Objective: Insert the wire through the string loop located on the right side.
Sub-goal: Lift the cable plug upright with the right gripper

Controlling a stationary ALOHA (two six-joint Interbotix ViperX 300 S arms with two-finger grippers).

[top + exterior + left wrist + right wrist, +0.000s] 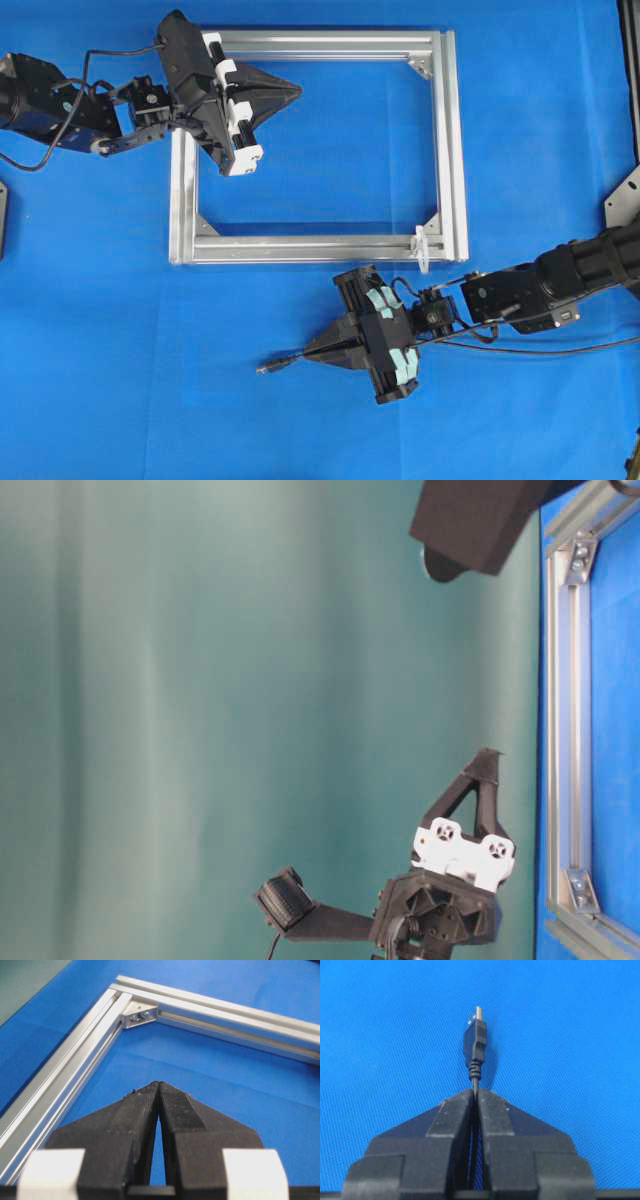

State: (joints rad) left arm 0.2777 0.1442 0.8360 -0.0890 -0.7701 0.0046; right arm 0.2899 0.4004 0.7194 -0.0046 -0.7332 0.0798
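Note:
The wire (285, 360) is a thin black cable lying on the blue cloth, and it ends in a small dark plug (475, 1040) with a metal tip. My right gripper (475, 1092) is shut on the wire just behind the plug, which sticks out past the fingertips. In the overhead view the right gripper (310, 352) points left, below the frame. The string loop (424, 250) is white and hangs on the frame's lower bar near its right corner, up and to the right of that gripper. My left gripper (297, 92) is shut on nothing, over the frame's upper left part.
The silver aluminium frame (456, 140) lies flat on the blue cloth, with corner brackets (139, 1014) inside its corners. The wire's slack trails off to the right edge (590, 349) beneath the right arm. A grey bracket (625, 200) sits at the right edge.

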